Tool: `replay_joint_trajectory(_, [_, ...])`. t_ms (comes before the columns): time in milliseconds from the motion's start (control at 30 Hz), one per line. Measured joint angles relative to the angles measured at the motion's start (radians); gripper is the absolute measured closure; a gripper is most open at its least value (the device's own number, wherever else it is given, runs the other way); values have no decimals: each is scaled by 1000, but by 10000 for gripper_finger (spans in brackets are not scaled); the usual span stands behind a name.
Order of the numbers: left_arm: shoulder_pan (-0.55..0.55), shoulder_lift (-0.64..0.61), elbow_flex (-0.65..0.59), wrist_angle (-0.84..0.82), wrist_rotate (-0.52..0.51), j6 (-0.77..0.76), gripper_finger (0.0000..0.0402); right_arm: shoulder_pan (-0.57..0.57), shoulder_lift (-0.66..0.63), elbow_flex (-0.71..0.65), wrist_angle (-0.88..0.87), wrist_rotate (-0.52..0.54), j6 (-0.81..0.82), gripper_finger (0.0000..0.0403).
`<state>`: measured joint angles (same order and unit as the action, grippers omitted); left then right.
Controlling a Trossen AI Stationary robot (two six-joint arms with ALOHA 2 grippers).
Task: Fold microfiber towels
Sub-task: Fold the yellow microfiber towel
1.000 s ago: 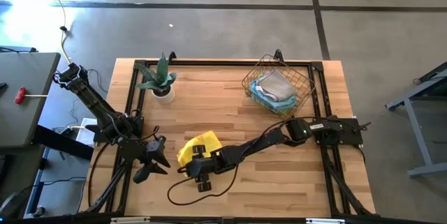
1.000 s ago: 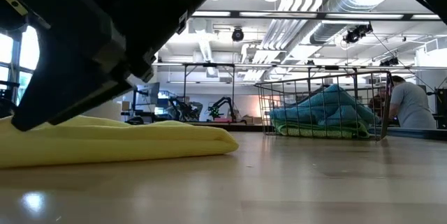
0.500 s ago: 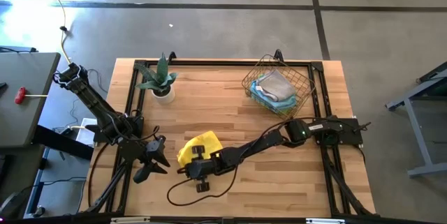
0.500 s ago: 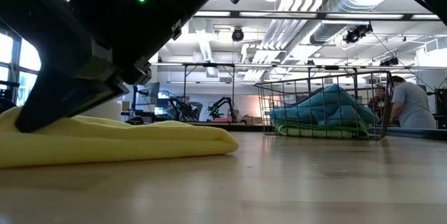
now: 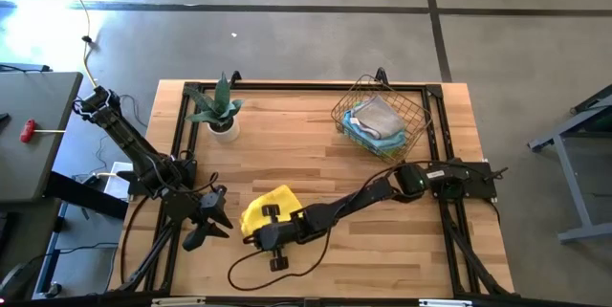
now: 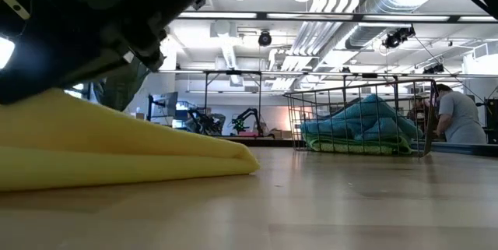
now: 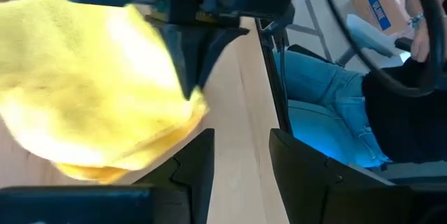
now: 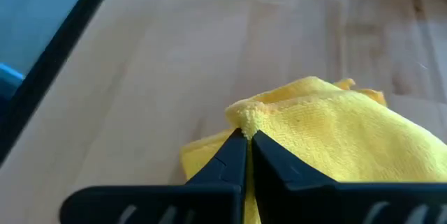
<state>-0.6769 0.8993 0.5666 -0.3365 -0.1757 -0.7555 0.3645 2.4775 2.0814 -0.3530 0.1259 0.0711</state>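
A pale butcher-block wooden table (image 5: pixel 382 240) carries a tilted wire basket (image 5: pixel 413 106) heaped with blue and grey microfiber towels (image 5: pixel 375 121) near its far right corner. Toward the near left edge, a crumpled yellow microfiber towel (image 5: pixel 264 204) lies on the wood. The right gripper (image 8: pixel 246 139) pinches a bunched edge of it, fingers pressed together. Just beside, the left gripper (image 5: pixel 203 225) waits, fingers (image 7: pixel 199 161) parted. A small potted green plant (image 5: pixel 220 111) stands far left.
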Motion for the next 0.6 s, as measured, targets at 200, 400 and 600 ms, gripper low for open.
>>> replay_joint_trajectory(200, [0,0,0,-5,0,0,273,21,7,0,-51,-32,3,395])
replay_joint_trajectory(400, [0,0,0,-5,-1,0,273,37,10,-1,-65,-50,-3,365])
replay_joint_trajectory(600, [0,0,0,-5,-2,0,273,45,10,-1,-83,-108,-1,277])
